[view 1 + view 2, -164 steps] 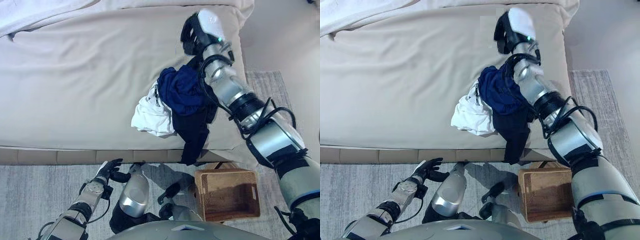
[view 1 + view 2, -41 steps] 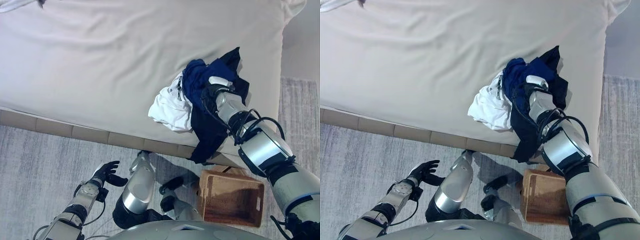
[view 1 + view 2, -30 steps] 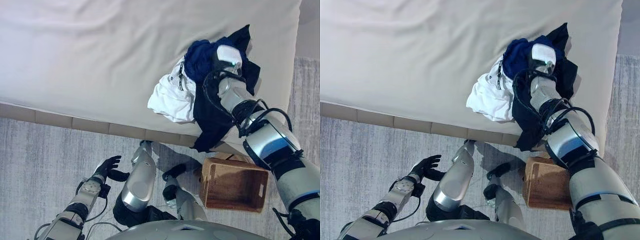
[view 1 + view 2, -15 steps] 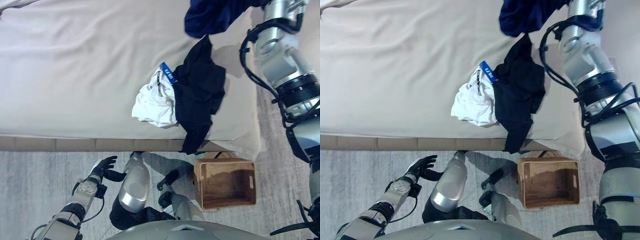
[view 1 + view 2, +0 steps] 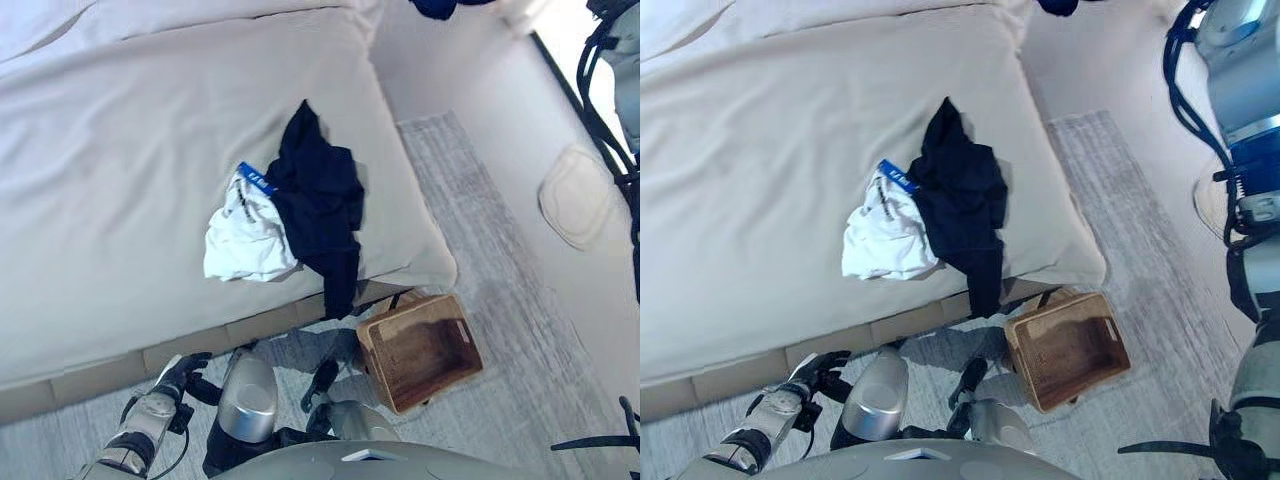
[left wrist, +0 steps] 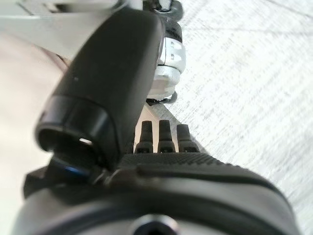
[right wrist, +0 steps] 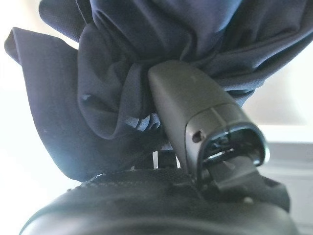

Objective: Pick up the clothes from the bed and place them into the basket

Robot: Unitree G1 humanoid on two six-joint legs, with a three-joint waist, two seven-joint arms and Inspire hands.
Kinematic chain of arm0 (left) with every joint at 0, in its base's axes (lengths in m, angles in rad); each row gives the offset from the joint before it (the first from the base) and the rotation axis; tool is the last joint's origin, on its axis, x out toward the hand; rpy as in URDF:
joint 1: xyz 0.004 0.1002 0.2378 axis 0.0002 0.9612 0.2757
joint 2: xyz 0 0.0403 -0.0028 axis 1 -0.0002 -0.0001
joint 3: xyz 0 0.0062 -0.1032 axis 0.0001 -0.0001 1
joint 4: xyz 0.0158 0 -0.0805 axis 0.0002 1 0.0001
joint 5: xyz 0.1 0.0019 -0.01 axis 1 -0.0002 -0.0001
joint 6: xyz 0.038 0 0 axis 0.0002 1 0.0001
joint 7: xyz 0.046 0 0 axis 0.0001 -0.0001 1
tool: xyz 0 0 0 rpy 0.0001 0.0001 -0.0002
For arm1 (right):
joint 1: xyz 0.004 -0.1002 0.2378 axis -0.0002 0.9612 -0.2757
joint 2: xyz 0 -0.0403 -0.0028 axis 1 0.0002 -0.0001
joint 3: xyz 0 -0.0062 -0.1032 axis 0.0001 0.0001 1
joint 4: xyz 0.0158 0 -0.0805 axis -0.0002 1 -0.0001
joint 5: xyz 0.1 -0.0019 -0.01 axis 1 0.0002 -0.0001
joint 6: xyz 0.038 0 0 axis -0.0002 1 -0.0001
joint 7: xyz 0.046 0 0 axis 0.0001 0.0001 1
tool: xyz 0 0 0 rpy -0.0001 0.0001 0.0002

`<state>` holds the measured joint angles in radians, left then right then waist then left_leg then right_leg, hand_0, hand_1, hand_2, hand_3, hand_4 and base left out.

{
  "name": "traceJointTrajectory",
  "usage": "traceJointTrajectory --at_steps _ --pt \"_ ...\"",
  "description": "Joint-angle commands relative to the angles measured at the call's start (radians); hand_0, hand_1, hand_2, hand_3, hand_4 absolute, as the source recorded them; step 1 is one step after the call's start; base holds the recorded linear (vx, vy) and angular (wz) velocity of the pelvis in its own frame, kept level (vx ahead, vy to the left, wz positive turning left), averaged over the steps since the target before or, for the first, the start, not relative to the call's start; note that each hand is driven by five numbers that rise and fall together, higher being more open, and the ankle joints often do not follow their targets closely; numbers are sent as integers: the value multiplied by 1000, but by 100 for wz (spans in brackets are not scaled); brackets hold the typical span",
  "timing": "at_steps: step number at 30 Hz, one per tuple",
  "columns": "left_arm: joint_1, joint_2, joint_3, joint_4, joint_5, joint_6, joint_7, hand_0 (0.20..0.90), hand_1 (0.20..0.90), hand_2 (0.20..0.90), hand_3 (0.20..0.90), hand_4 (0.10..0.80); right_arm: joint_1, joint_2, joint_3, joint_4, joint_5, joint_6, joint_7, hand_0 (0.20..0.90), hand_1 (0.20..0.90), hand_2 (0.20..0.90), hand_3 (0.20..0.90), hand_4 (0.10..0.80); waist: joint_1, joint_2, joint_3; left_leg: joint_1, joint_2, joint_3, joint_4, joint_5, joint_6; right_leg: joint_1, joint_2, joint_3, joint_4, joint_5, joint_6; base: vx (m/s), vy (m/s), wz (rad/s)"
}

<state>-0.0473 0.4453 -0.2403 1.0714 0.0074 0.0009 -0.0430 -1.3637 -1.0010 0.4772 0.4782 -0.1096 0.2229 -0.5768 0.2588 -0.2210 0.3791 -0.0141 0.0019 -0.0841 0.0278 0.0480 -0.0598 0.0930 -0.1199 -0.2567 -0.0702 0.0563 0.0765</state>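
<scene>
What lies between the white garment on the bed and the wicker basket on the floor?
In the left eye view, the black garment lies between the white garment and basket, draping over the bed's edge.

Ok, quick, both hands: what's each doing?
Left hand: open, holding nothing, low over the rug.
Right hand: shut on the navy garment.

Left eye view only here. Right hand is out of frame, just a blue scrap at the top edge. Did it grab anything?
Observer: Yes. The right wrist view shows the right hand with its thumb clamped into a bunched dark blue garment.
Operator: And the left hand? It's tiny in my view.
Observer: The left wrist view shows the left hand with straight fingers, holding nothing, above the grey rug.
</scene>
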Motion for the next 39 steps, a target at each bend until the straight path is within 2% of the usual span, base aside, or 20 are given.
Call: traceJointTrajectory --at_steps 1,2,6,10,15,19,21,24,27,33,36,39 --pt "65 4 -64 60 25 -17 -35 900 900 900 900 800 -114 -121 57 96 49 -4 1 300 300 300 200 100 -53 54 -305 131 -10 46 -85 -124 69 15 -15 13 120 -49 67 0 -57 -33" --pt "63 2 -64 59 38 -21 -41 900 900 900 900 800 -110 -127 55 106 66 11 20 300 300 300 200 100 -63 57 -308 135 -10 52 -85 -126 69 14 -13 19 122 -50 65 10 -51 -35" --pt "49 -12 -80 58 38 -16 -52 900 900 900 900 800 -59 -157 20 131 114 -18 99 300 300 300 200 100 -115 83 -319 162 -7 82 -78 -139 71 15 4 69 132 -70 47 21 -87 -42" --pt "27 -32 -93 49 49 1 -57 900 900 900 900 800 74 -135 -85 96 163 -53 160 300 300 300 200 100 -152 113 -312 177 -3 110 -64 -146 69 24 17 101 126 -93 28 16 -134 -50" --pt "-4 -55 -117 27 41 21 -61 900 900 900 900 800 362 -12 -267 -30 144 -110 224 300 300 300 200 100 -192 147 -283 186 2 140 -64 -144 65 30 26 133 97 -90 11 -6 -165 -33" --pt "-21 -82 -117 2 30 17 -42 900 900 900 900 800 578 112 -341 -135 63 -148 218 300 300 300 200 100 -216 171 -250 163 13 152 -57 -129 57 10 36 140 94 -87 -1 -47 -166 -19" --pt "-42 -95 -122 -9 15 12 -28 900 900 900 900 800 654 167 -350 -169 10 -139 208 300 300 300 200 100 -231 184 -224 133 20 154 -31 -125 55 -20 40 143 116 -93 -12 -108 -177 -13" --pt "-79 -107 -135 -26 -2 8 -12 900 900 900 900 800 686 205 -344 -158 6 -122 190 300 300 300 200 100 -243 199 -182 82 23 144 12 -123 52 -70 42 145 155 -102 -25 -222 -176 -8" --pt "-155 -126 -160 -37 -47 -23 22 900 900 900 900 800 672 233 -326 -102 7 -126 150 300 300 300 200 100 -265 227 -79 -16 18 122 97 -120 38 -151 37 153 207 -103 -45 -330 -137 5" --pt "-182 -147 -160 -74 -98 -78 67 900 900 900 900 800 657 247 -292 -43 -21 -137 142 300 300 300 200 100 -292 278 40 -138 23 129 218 -122 23 -258 20 159 268 -101 -66 -201 -56 -2" --pt "-189 -143 -155 -89 -135 -99 79 900 900 900 900 800 631 253 -259 21 -39 -131 132 300 300 300 200 100 -294 302 83 -218 29 134 282 -105 20 -335 16 156 318 -114 -76 -153 -21 -18" --pt "-196 -132 -161 -124 -170 -125 85 900 900 900 900 800 577 254 -230 138 -21 -120 78 300 300 300 200 100 -286 344 129 -305 22 125 308 -76 22 -435 22 163 391 -133 -86 -129 -3 -3"
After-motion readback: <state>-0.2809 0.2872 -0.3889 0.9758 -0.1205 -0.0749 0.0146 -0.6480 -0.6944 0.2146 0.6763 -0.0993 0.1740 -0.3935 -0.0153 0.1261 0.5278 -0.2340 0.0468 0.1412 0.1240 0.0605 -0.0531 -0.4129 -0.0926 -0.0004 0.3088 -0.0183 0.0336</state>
